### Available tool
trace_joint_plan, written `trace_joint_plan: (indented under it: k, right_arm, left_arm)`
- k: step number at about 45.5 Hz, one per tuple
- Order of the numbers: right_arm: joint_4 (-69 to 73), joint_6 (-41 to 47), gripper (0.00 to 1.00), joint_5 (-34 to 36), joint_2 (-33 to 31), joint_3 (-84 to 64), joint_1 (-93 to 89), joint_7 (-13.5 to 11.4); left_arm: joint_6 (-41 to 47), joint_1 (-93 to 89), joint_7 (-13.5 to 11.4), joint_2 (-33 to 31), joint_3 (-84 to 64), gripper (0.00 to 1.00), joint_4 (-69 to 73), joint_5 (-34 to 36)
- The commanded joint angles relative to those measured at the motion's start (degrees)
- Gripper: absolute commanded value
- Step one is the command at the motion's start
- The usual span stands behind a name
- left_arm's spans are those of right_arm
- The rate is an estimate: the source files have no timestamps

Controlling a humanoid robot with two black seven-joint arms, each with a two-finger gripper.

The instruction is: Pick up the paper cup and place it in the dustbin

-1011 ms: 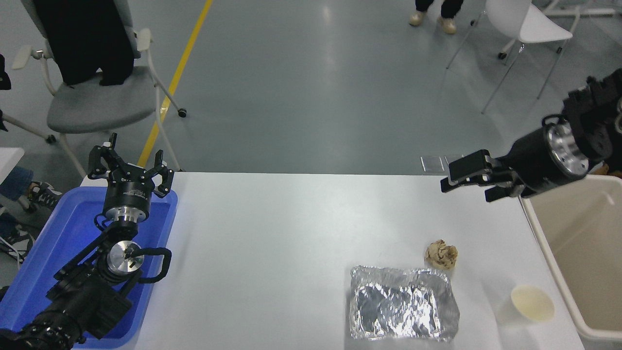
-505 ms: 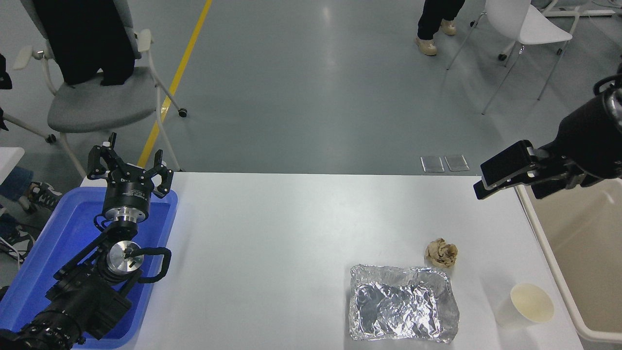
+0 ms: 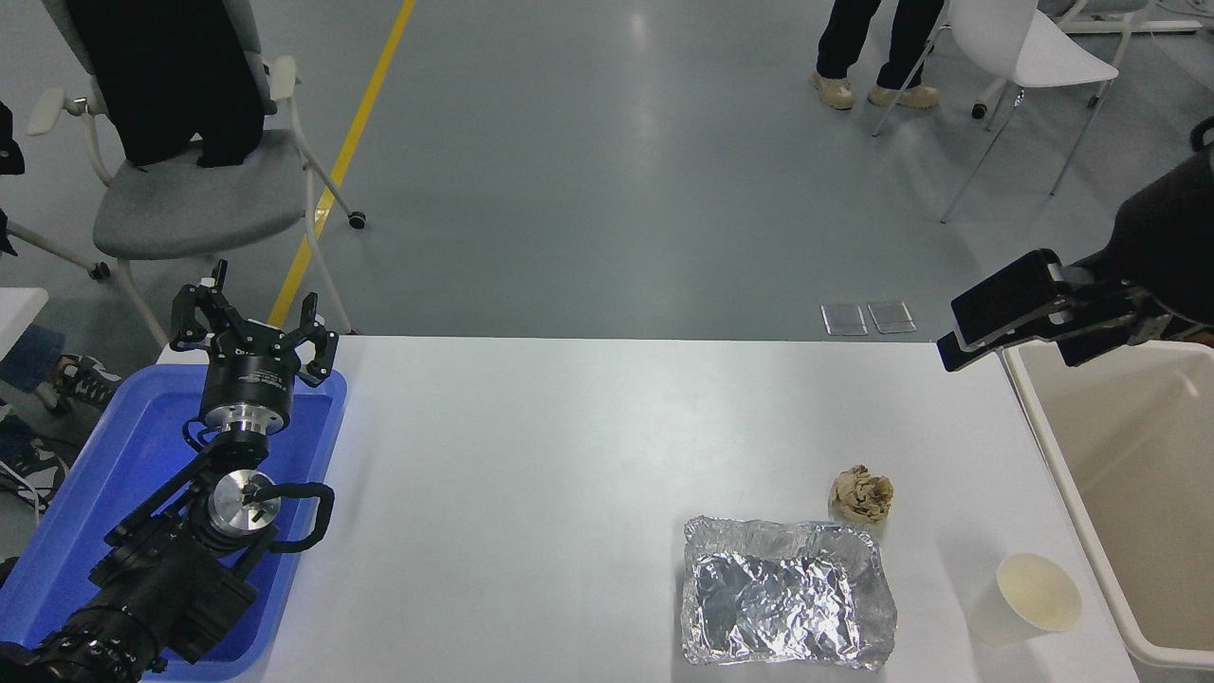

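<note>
Paper cup [image 3: 1024,599] stands upright, mouth up, lower right of frame on the table [image 3: 569,455], just beside the dustbin [image 3: 1072,493]. Likely light, thin-walled, easily crushed; grip gently across the side wall, below the rim. Right pincer [image 3: 1015,323], upper right, well apart, aperture unclear. Left pincer [image 3: 251,327] spread wide, lower left.

I see the white table [image 3: 531,474] carrying a blue plastic tray [image 3: 66,531] at its left end. Near the right end lie a crinkled silver foil tray [image 3: 787,607], a crumpled tan paper ball [image 3: 861,494] just behind it, and an upright paper cup [image 3: 1024,599].
</note>
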Motion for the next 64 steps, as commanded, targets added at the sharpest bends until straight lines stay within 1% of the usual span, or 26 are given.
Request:
trace_joint_plan:
  k: [1,7,11,16,20,26,30,39,43,47,52,59,64]
  right_arm:
    - [0.0,0.1,1.0,-16.4,-8.3,-3.5,-2.8,-0.2]
    - [-1.2,0.1,1.0,-29.6,-15.2,-5.5,-7.6,-0.1]
    - [-2.9,-2.6,1.0,-34.7,-19.0,-5.8,-12.3,-0.1]
    - [-4.9,-8.5,1.0,-36.6,-23.2,-5.3,-19.3,-0.1]
    - [-6.7,-11.5,1.0,-37.8,-26.3,-4.1,-25.4,-0.1]
    - [-9.6,-16.1,1.0,-40.8,-29.6,3.1,-36.4,0.0]
    - [-11.9,-17.6,1.0,-42.2,-30.1,10.7,-44.9,0.0]
    - [-16.4,-19.2,1.0,-42.1,-29.9,28.3,-63.4,0.1]
    - [-17.6,-19.3,1.0,-42.2,-29.6,33.8,-69.7,0.2]
    - [-19.2,-19.5,1.0,-42.2,-29.1,36.9,-73.7,0.2]
    - [-21.1,-20.9,1.0,-42.2,-26.9,38.3,-76.6,0.3]
    - [-22.8,-24.4,1.0,-42.2,-24.6,39.6,-80.5,0.5]
    - [-23.8,-24.6,1.0,-42.2,-23.7,41.5,-83.1,0.5]
  left_arm:
    - [0.0,0.0,-0.1,0.0,0.0,0.99,0.0,0.0]
    - [0.0,0.0,-0.1,0.0,0.0,0.99,0.0,0.0]
    - [0.0,0.0,-0.1,0.0,0.0,0.99,0.0,0.0]
    - [0.0,0.0,-0.1,0.0,0.0,0.99,0.0,0.0]
    - [0.0,0.0,-0.1,0.0,0.0,0.99,0.0,0.0]
    - [0.0,0.0,-0.1,-0.1,0.0,0.99,0.0,0.0]
    - [0.0,0.0,-0.1,0.0,0.0,0.99,0.0,0.0]
    - [0.0,0.0,-0.1,0.0,0.0,0.99,0.1,-0.1]
    - [0.0,0.0,-0.1,0.0,0.0,0.99,0.0,0.0]
    - [0.0,0.0,-0.1,0.0,0.0,0.99,0.0,0.0]
    - [0.0,0.0,-0.1,0.0,0.0,0.99,0.0,0.0]
    - [0.0,0.0,-0.1,0.0,0.0,0.99,0.0,-0.1]
    - [0.0,0.0,-0.1,0.0,0.0,0.99,0.0,-0.1]
